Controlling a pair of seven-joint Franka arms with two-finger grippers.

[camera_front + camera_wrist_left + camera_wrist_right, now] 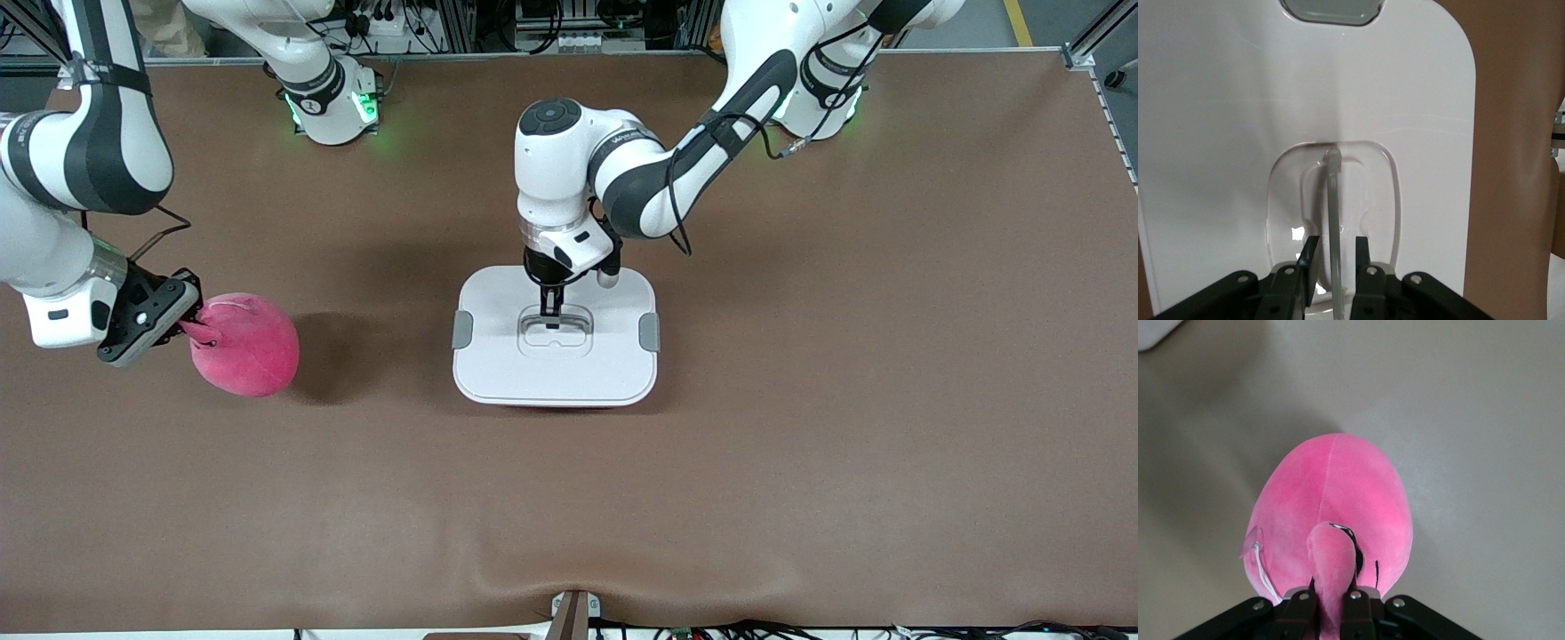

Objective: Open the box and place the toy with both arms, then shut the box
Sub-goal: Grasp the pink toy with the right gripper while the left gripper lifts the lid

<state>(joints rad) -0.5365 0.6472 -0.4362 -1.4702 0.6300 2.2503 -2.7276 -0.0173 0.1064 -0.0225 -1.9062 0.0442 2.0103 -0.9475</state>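
Observation:
The box [498, 373] stands mid-table with its white lid [1218, 133] on. My left gripper [551, 307] is down in the lid's recessed centre handle [555, 329]. Its fingers [1310, 257] stand on either side of the thin handle bar [1333, 200], with a small gap on each side, so the left gripper [1337, 241] is open. The hot-pink toy [249, 351] is toward the right arm's end of the table. My right gripper [182, 324] is shut on a soft nub of the toy [1338, 493], pinched between its fingertips [1330, 593].
Grey clips [462, 330] [650, 332] sit on the lid's two short sides; one clip [1331, 10] shows in the left wrist view. Brown table [800, 400] surrounds the box. A small bracket [573, 613] juts up at the table's nearest edge.

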